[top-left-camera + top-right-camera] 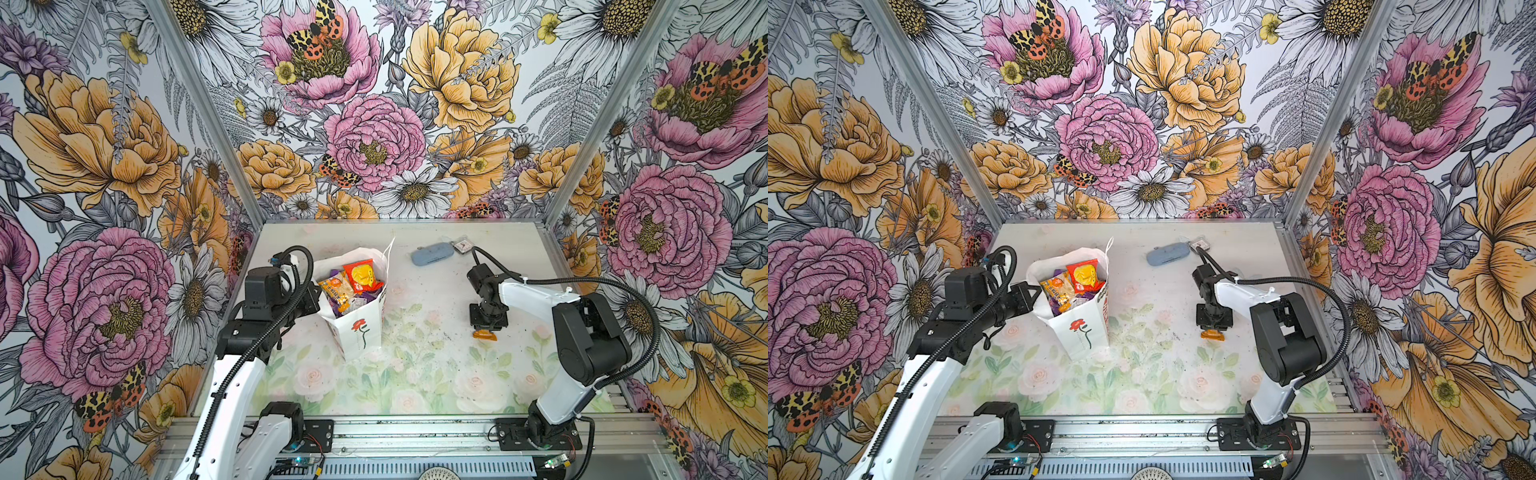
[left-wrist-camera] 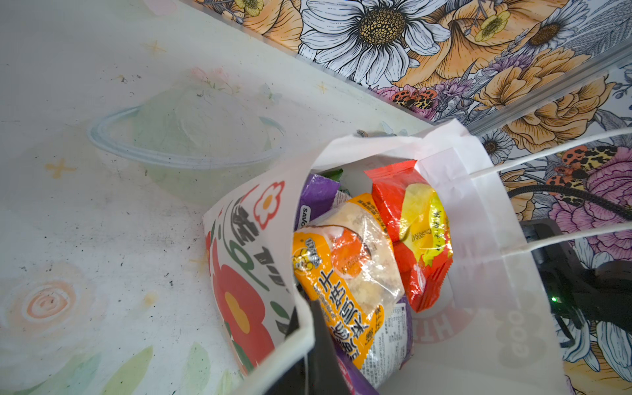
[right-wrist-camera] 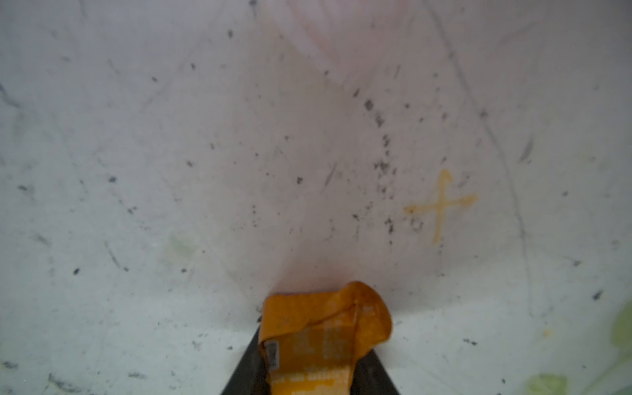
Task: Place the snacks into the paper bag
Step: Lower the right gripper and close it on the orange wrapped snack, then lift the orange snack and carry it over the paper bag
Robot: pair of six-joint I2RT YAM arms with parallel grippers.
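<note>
Across both top views we see the paper bag point(image 1: 358, 336) standing upright on the table point(image 1: 419, 374), left of centre, with its mouth open and its drawn red rose facing the near edge. Several of the snacks sit inside it: a red-yellow packet point(image 1: 362, 276) at the far side, an orange packet point(image 1: 336, 291) beside it and a purple packet point(image 1: 335, 275) partly under them. We find the left gripper point(image 1: 316, 297) at the bag's left rim. The right gripper point(image 1: 487, 329) points down well to the right of the bag, with a small orange packet point(image 1: 485, 335) at its tip, low at the table. A grey-blue case point(image 1: 428, 254) and a square tag point(image 1: 462, 246) lie near the far edge, apart from the bag. Through the left wrist camera we see the bag's rim pinched between the fingers point(image 2: 319, 338), one inside against the orange packet and one outside on the printed wall, so they are closed on the paper. The white cord handles point(image 2: 547, 150) show on the opposite side of the mouth. Through the right wrist camera we see the small orange packet crumpled between two dark fingers point(image 3: 251, 362) that press on it from both sides. We cannot tell whether it touches the scuffed table beneath.
</note>
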